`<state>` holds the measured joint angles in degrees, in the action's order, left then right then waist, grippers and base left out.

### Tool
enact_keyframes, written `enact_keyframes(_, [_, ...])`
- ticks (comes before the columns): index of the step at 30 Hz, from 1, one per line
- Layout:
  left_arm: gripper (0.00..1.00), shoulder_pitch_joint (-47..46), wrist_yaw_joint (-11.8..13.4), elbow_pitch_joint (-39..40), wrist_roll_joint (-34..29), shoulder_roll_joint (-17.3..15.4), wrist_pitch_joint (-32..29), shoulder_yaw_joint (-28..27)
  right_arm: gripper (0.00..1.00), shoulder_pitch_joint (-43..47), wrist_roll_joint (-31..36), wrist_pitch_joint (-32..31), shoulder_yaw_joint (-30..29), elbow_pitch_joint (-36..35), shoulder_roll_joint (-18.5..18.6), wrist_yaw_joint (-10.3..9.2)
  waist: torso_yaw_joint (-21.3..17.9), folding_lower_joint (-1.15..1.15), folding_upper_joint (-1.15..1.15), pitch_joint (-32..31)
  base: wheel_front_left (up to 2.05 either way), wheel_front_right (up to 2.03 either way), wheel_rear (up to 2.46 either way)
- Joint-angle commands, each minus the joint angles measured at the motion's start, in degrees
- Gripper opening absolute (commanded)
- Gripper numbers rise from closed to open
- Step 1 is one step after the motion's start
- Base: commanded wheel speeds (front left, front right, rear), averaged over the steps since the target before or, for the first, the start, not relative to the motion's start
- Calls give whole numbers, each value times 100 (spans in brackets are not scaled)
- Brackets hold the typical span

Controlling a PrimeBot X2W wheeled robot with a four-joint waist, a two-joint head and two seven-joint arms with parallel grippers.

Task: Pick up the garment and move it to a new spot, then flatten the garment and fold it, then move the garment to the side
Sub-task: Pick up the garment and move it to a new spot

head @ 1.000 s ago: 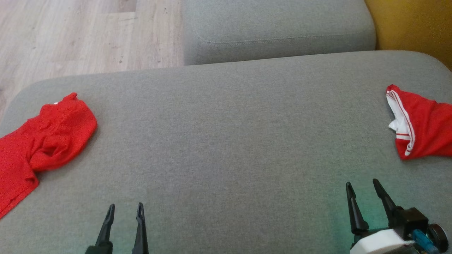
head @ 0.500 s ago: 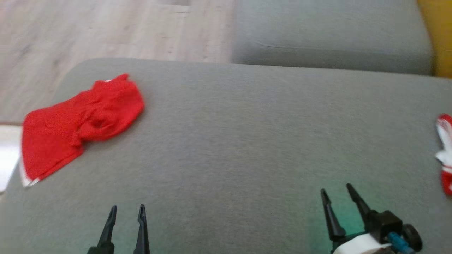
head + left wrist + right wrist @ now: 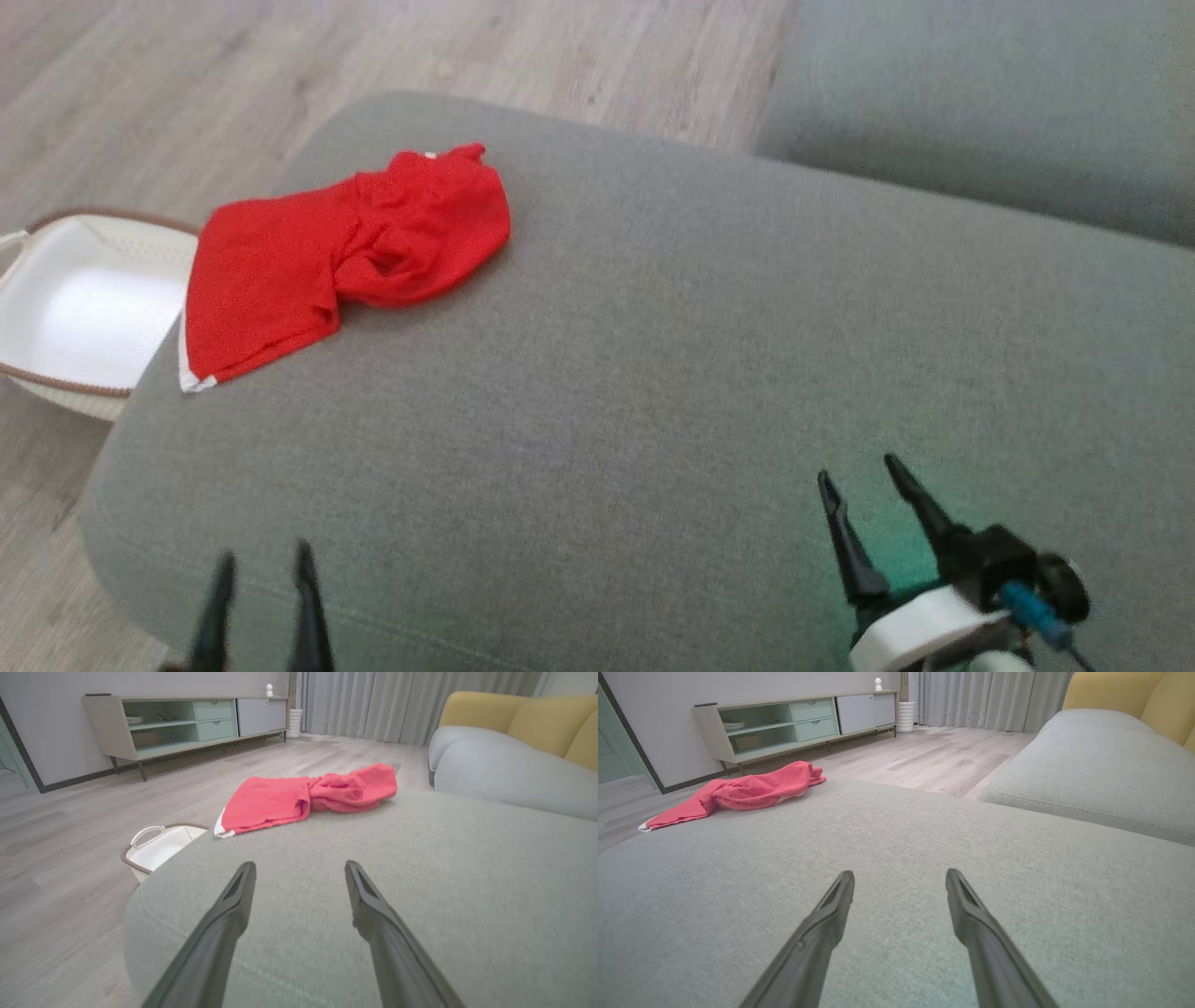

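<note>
Crumpled red garment [image 3: 341, 257] — far-left cushion [image 3: 653, 373] edge

surface: grey cushion [image 3: 653, 373] | on it: crumpled red garment [image 3: 345, 261], far-left corner

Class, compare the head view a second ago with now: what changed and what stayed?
The camera swung to the robot's left: a white basket came into view. Nothing was grasped or released. The red garment lies crumpled on the grey cushion as before; left gripper and right gripper stay open, empty.
</note>
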<state>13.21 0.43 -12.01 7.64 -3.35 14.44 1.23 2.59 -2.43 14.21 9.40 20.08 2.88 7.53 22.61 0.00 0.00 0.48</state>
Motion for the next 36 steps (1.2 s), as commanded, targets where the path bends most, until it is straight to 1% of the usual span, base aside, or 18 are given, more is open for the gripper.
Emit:
enact_keyframes(1, [100,-556,-31,293,72,-50,56,-339,100,-365,39,78,104,-168,161,-4,-122,0,0,356,0,0,0])
enact_keyframes(5, [100,-1210,-113,341,215,-201,56,-685,100,-627,124,79,-49,-298,461,-4,-289,0,0,1027,0,0,0])
enact_keyframes(8, [100,-1928,-185,144,429,-327,56,-937,100,-795,188,70,-159,-432,774,-4,-365,0,0,1557,0,0,0])
enact_keyframes(11, [100,-2757,-271,-386,565,-531,-47,-1005,100,-879,219,-37,-308,-672,1099,-4,-382,0,0,2045,0,0,0])
enact_keyframes(13, [100,-3380,-360,-763,635,-635,-169,-954,100,-916,229,-153,-404,-908,1315,-4,-384,0,0,2357,0,0,0])
enact_keyframes(14, [100,-3978,-448,-1198,659,-732,-327,-846,100,-918,233,-286,-476,-1156,1509,-4,-392,0,0,2594,0,0,0])
enact_keyframes(19, [100,-5350,-638,-2304,740,-828,-793,-498,100,-851,199,-666,-594,-1880,1883,-4,-426,0,0,3076,0,0,0])
enact_keyframes(20, [100,-5587,-661,-2536,775,-821,-912,-447,100,-823,187,-742,-612,-2027,1938,-4,-437,0,0,3148,0,0,0])
enact_keyframes(21, [100,-5587,-661,-2536,775,-821,-912,-447,100,-823,187,-742,-612,-2027,1938,-4,-437,0,0,3148,0,0,0])
enact_keyframes(24, [100,-6192,-697,-3220,832,-853,-1250,-336,100,-744,149,-946,-658,-2443,2064,-4,-487,0,0,3338,0,0,0])
enact_keyframes(28, [100,-6723,-518,-4013,734,-972,-1406,-274,100,-655,113,-1131,-725,-2839,2108,-4,-585,0,0,3493,0,0,0])
enact_keyframes(32, [100,-6973,-521,-4693,627,-1033,-1630,-108,100,-588,92,-1195,-771,-3001,2024,-4,-679,0,0,3513,0,0,0])
enact_keyframes(33, [28,-7010,-554,-4825,616,-1048,-1673,-64,100,-582,94,-1192,-768,-3004,1992,-4,-705,0,0,3499,0,0,0])
enact_keyframes(34, [0,-7036,-607,-4921,602,-1055,-1689,0,100,-578,93,-1182,-761,-2991,1957,-4,-726,0,0,3470,0,0,0])
enact_keyframes(36, [0,-7086,-691,-5024,638,-1063,-1642,72,100,-567,88,-1122,-758,-2916,1856,-4,-759,0,0,3354,0,0,0])
